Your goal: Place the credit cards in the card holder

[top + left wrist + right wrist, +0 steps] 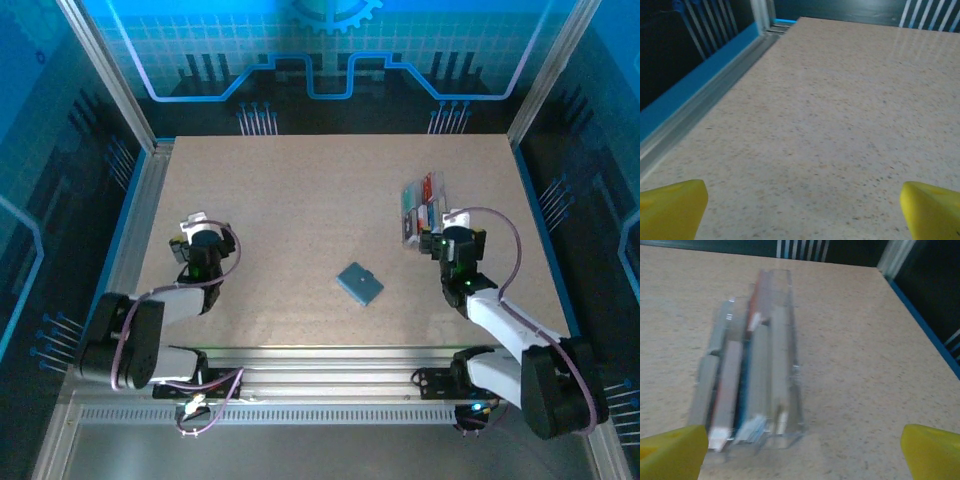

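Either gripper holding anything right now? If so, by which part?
Nothing held. Left gripper open; right gripper open, facing the clear tray, not touching it.

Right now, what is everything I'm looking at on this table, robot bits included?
table: one, speckled beige, under everything
card holder: one, slate-blue, lying flat near the table's middle
clear tray: one, transparent, far right of the table
credit cards: several, count unclear, red and blue among them, on edge in the tray
left arm, right arm: one each, white and black, near edge
left end effector: yellow fingertips, open, over bare table
right end effector: yellow fingertips, open, at the tray's near end
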### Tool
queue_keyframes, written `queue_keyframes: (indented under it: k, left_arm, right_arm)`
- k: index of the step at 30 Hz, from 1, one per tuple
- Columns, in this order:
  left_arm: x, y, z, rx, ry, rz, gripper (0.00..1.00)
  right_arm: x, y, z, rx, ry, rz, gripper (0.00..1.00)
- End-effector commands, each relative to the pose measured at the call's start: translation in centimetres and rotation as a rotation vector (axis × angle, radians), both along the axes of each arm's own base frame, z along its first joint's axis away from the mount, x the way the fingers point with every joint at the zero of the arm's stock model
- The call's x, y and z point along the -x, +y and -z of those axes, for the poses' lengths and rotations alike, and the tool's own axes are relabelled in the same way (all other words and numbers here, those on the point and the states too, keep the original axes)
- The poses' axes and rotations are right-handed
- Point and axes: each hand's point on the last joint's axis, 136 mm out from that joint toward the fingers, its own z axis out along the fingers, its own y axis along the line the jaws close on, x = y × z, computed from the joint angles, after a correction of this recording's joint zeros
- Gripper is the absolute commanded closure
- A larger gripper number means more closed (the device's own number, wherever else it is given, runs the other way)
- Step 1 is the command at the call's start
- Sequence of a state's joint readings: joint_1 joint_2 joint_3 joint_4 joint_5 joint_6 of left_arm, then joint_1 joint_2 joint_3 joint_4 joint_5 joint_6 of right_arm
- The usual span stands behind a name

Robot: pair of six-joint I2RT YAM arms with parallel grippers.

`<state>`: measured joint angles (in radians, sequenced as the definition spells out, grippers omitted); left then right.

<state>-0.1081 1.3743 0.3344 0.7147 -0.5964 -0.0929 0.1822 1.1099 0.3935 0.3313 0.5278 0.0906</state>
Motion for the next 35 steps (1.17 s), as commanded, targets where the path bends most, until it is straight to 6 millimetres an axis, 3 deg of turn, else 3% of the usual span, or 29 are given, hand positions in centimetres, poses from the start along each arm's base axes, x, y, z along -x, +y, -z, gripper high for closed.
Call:
queue_keyframes:
  k: [1,7,11,17,23,28,35]
  left_arm:
    - [-1.8,-1.1,-2.1,-0.012,-0.16,0.094,0.01]
    - [-2.1,-2.7,-1.1,0.046,-0.138,0.229,0.01]
    - [-1.9,-1.8,0.1,0.092,-0.147,0.217,0.01]
    - [-2.5,-1.7,0.0,0.093,-0.144,0.226,0.01]
    - [-3.1,-2.2,0.3,0.097,-0.104,0.25,0.01]
    - [-4.3,-4.9,0.7,0.098,-0.031,0.405,0.01]
    - [-4.3,-5.0,0.7,0.11,-0.034,0.419,0.01]
  right_arm:
    - [-0.9,-0.4,0.5,-0.02,-0.063,-0.047,0.0]
    - [-3.0,0.2,0.5,-0.075,-0.097,-0.124,0.0]
    - [-4.1,1.6,1.1,-0.115,-0.107,-0.201,0.0]
    - [-5.7,2.4,3.1,-0.097,-0.083,-0.232,0.0]
    - [-5.7,3.0,3.5,-0.086,-0.049,-0.255,0.0]
    - [-5.7,3.1,3.5,-0.085,-0.047,-0.256,0.0]
    - [-5.7,3.1,3.5,-0.082,-0.047,-0.256,0.0]
